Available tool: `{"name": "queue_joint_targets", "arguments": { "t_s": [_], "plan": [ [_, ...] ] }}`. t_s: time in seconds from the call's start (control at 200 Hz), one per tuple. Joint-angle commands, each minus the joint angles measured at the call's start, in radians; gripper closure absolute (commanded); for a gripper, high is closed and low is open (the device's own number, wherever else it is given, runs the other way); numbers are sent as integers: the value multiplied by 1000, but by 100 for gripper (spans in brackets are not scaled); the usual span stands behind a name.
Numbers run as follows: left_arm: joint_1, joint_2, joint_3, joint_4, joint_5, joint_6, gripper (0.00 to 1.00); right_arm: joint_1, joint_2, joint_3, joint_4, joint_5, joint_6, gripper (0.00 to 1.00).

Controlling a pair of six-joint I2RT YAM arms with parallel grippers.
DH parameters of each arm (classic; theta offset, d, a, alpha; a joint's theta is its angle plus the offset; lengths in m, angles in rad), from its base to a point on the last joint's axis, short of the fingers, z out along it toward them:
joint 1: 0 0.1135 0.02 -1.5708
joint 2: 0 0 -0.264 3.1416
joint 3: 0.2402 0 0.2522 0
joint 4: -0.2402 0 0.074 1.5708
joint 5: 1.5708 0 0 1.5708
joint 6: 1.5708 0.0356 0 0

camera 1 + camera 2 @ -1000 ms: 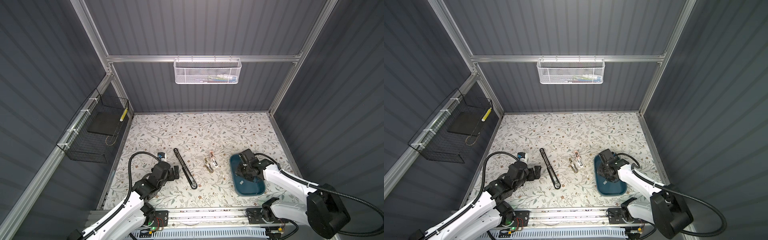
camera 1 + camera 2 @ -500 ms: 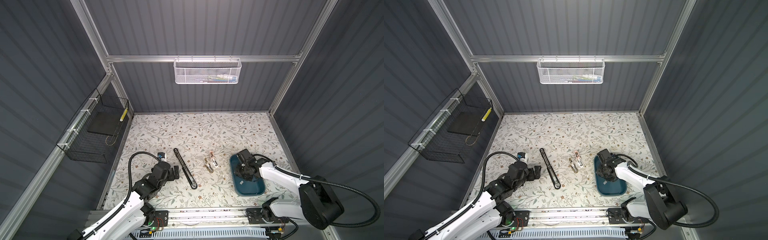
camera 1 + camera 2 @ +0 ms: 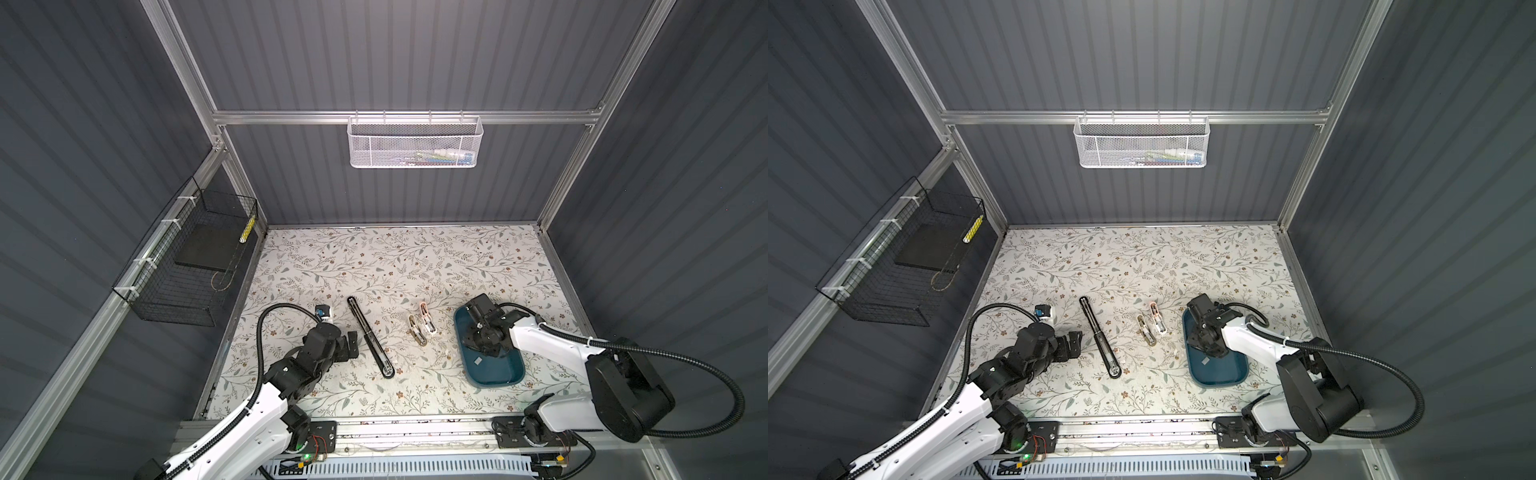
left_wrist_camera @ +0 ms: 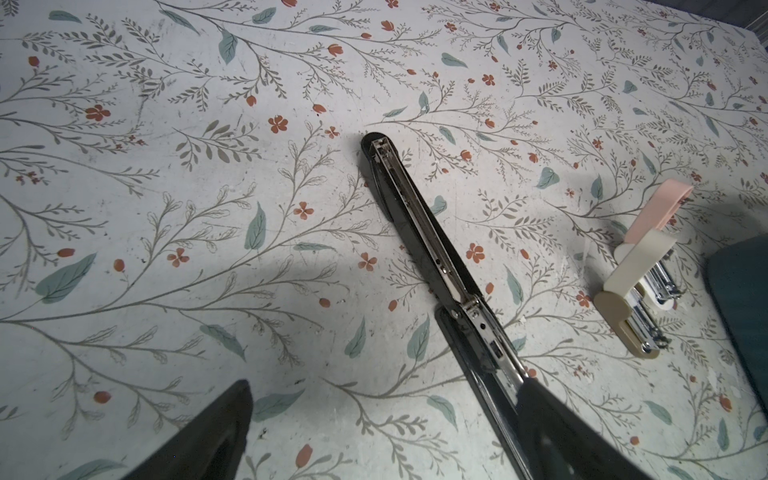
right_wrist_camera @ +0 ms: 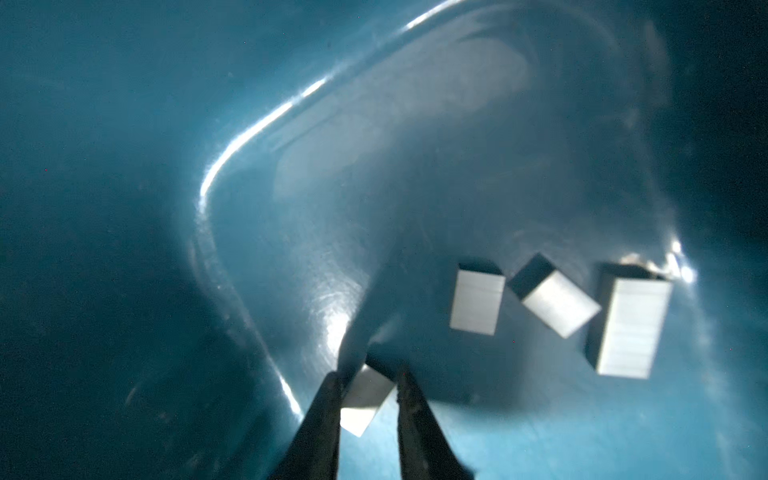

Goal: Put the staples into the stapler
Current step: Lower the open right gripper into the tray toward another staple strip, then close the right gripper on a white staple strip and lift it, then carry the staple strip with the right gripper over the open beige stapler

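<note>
A long black stapler [image 3: 370, 343] [image 3: 1100, 336] [image 4: 419, 224] lies opened out flat on the floral table, its metal channel facing up. My left gripper [image 3: 352, 343] [image 3: 1074, 343] [image 4: 386, 386] is open just left of it, with one finger [image 4: 557, 432] over the stapler's near half. The staples are silvery strips in the teal tray [image 3: 498, 380] [image 3: 1223, 380] [image 5: 249, 133]. My right gripper [image 3: 476, 347] [image 5: 368, 384] reaches down into the tray and is closing on one strip [image 5: 365, 401]. Three more strips [image 5: 476, 301] [image 5: 557, 303] [image 5: 629, 326] lie loose beside it.
Two small staplers, one beige [image 3: 417, 331] [image 4: 623, 320] and one pink and white [image 3: 428, 320] [image 4: 648, 232], lie between the black stapler and the tray. A black wire basket [image 3: 187, 270] hangs on the left wall, a white mesh basket [image 3: 415, 141] on the back wall.
The right gripper's fingers have drawn together around a staple strip in the tray, and its wrist has shifted slightly. The left arm has not moved.
</note>
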Motion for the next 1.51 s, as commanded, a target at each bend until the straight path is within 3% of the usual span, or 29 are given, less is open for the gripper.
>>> {"name": "queue_joint_targets", "arguments": {
  "t_s": [0.0, 0.295, 0.585, 0.95, 1.075, 1.271, 1.501],
  "plan": [
    [-4, -7, 18, -1, -16, 11, 0, 8, 19, 19, -41, 36, -17, 72],
    [-4, -6, 18, -2, -19, 10, 0, 16, 89, 64, -57, 79, -58, 84],
    [-3, -2, 19, -2, -18, 8, 0, 23, 77, 64, -38, 86, -119, 85],
    [-4, -14, 17, -2, -11, 12, 0, 25, -116, 49, -54, 197, -275, 87],
    [-4, -27, 12, -2, -4, 14, 0, 31, -212, 27, -11, 164, -340, 86],
    [-3, -37, 6, 2, 6, 14, 0, 126, -321, 26, 69, 108, -430, 84],
    [-4, -24, 10, 4, 7, 13, 0, 261, -200, 67, 131, 58, -491, 84]
  ]
}}
